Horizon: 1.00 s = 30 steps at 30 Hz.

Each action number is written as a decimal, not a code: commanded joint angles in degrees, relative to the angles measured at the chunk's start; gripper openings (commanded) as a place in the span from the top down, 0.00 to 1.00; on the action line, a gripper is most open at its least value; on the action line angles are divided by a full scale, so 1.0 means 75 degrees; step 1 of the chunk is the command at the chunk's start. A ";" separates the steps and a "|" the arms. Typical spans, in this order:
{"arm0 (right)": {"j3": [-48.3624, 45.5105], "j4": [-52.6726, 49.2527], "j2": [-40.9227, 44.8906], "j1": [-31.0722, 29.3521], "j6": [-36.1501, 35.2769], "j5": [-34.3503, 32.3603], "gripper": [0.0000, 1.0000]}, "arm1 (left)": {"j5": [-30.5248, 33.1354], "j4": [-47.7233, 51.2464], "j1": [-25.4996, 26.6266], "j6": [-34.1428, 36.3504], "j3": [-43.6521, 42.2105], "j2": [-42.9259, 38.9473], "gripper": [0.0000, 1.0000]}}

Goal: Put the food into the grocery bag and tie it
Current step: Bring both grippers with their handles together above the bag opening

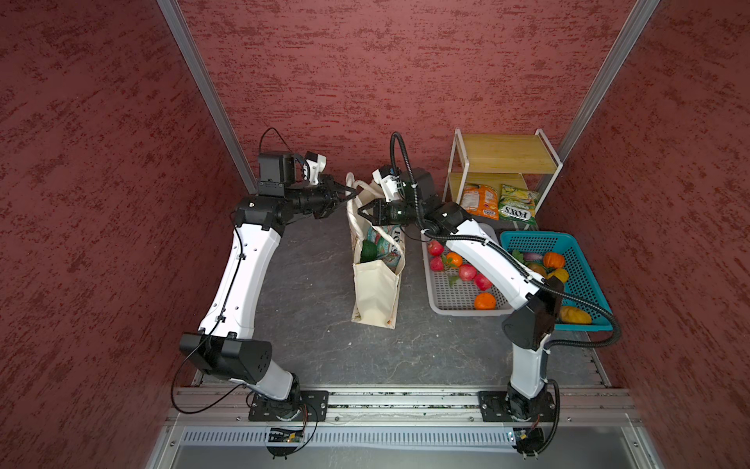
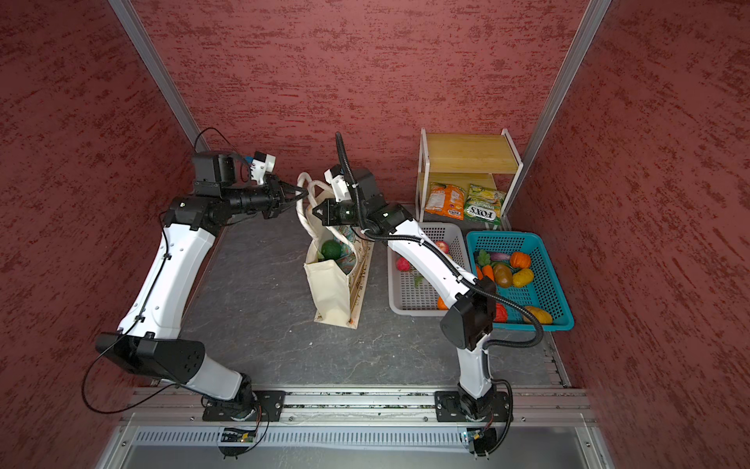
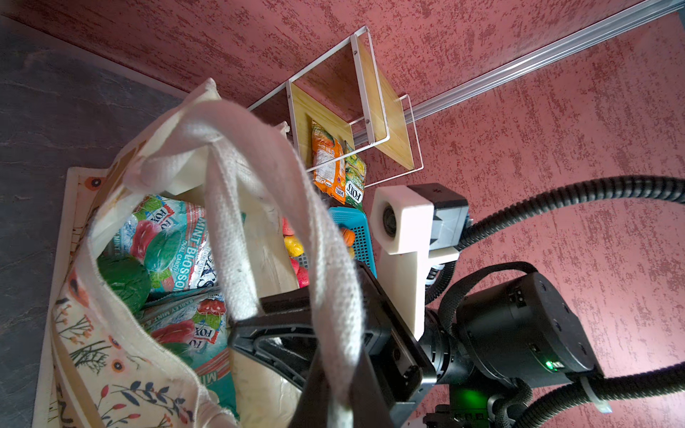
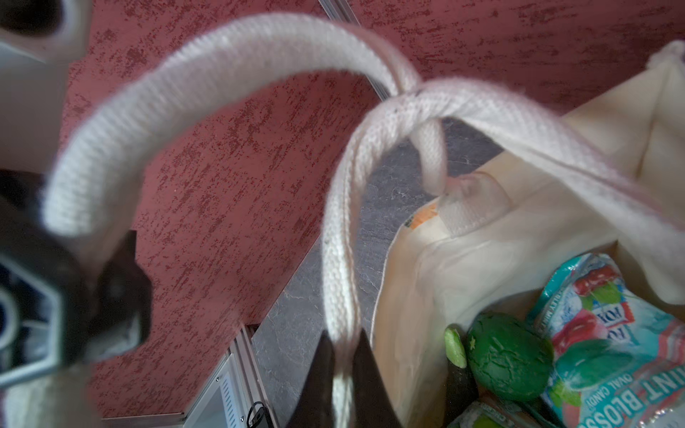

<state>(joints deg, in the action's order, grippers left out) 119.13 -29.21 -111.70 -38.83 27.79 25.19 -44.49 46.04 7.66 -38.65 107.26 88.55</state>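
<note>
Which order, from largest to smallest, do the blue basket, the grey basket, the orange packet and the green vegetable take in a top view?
1. blue basket and grey basket: alike, both partly covered
2. orange packet
3. green vegetable

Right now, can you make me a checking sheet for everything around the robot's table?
Surface: dark grey tabletop, stone-patterned.
Job's things: grocery bag upright and open; dark green vegetable and teal FOX'S packets inside; strap handles cross above its mouth.
Clutter: grey basket with apples and oranges; blue basket with vegetables; shelf holding an orange packet and a yellow-green packet.
Grippers: left gripper shut on one strap; right gripper shut on the other.
Cables: black hose along the right arm; thin cable beside the left arm.
Surroundings: red walls, metal rail in front.
</note>
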 commanded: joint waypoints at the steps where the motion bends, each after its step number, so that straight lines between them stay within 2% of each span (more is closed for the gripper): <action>1: 0.0285 0.0140 -0.0137 -0.0083 -0.0229 0.0571 1.00 | -0.0062 -0.0206 0.0127 0.0110 0.0139 0.0021 0.95; 8: 0.0175 0.0302 -0.0125 -0.0143 -0.0390 0.1165 1.00 | 0.0015 -0.0331 0.0186 0.0025 0.0031 0.0077 0.95; 14: -0.0626 0.0980 0.0192 -0.0137 -0.0417 0.1251 1.00 | -0.0242 -0.0090 0.0266 0.0085 0.0092 0.0176 0.96; 22: -0.1478 0.2776 0.0511 0.0130 0.0166 0.0968 1.00 | -0.0735 0.0447 0.0301 0.0260 0.0082 0.0178 0.87; 30: -0.0904 0.3056 0.0222 0.0285 0.0283 0.1176 1.00 | -0.0762 0.0991 0.0467 0.0553 0.0112 0.0196 0.81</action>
<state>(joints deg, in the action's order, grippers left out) 109.19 -11.22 -111.22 -37.28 29.41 33.26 -48.14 50.87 10.33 -36.51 107.26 89.58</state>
